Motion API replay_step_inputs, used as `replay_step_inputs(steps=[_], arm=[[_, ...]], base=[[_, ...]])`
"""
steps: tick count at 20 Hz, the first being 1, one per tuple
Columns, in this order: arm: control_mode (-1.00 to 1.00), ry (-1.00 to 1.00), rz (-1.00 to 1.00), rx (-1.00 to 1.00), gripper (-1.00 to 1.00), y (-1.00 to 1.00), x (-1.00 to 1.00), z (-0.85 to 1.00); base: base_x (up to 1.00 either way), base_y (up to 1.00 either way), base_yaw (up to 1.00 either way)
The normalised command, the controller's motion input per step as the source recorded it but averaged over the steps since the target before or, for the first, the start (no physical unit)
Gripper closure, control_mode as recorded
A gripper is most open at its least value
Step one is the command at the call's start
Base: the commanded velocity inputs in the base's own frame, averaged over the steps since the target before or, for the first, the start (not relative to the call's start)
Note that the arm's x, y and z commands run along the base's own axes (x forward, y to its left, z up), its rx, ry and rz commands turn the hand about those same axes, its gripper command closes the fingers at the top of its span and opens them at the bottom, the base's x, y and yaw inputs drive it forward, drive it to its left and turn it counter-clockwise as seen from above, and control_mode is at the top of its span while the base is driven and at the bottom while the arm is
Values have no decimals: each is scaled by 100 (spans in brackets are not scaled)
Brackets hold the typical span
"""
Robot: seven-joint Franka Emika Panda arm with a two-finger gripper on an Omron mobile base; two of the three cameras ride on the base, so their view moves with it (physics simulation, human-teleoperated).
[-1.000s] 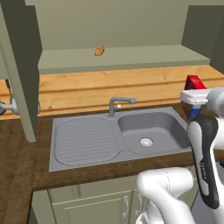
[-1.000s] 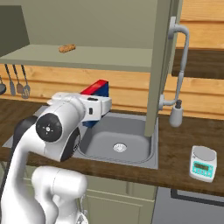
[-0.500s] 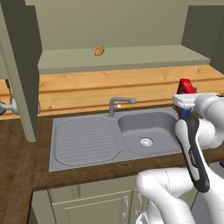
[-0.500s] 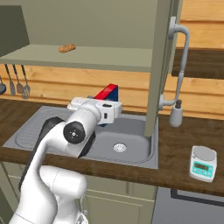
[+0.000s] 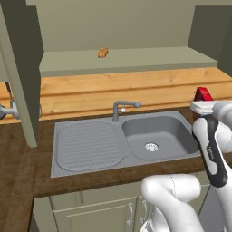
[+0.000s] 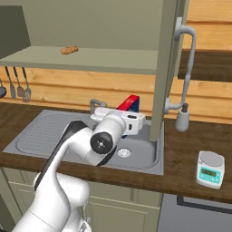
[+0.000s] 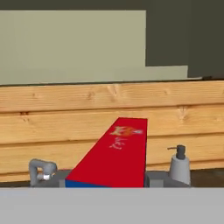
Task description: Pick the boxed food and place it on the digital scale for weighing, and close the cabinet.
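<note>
The boxed food [image 6: 129, 103], red-topped with blue sides, is carried in the air above the sink's right basin [image 6: 136, 152]. My gripper [image 6: 130, 118] is shut on it from the front. In the left base view its red top [image 5: 203, 94] pokes up behind my hand [image 5: 202, 107]. The hand view looks along the box's red face [image 7: 116, 151]. The digital scale [image 6: 210, 168] stands on the dark counter at the far right. The wall cabinet [image 5: 122, 59] stands open, its doors [image 6: 167, 68] swung out edge-on.
An orange-brown lump [image 5: 103, 52] lies on the cabinet shelf. A grey faucet [image 5: 124, 108] stands behind the sink, with a drainboard [image 5: 86, 145] on the left. A soap dispenser [image 6: 182, 118] is beside the open right door with its tall handle. Utensils [image 6: 18, 86] hang at left.
My arm has carried the boxed food to the right and slightly lower, over the sink basin toward the open right door. The grip has not changed.
</note>
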Motion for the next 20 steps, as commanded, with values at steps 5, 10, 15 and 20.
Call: replay_step_inputs(steps=[5,10,15,20], arm=[[-100,1,0,0,100,-64,1,-32],[-100,-5,0,0,100,-49,12,-51],[-100,1,0,1,100,-52,0,-6],[-100,2,-5,0,100,-52,0,-12]], base=[[0,0,0],[0,0,0],[0,0,0],[0,0,0]])
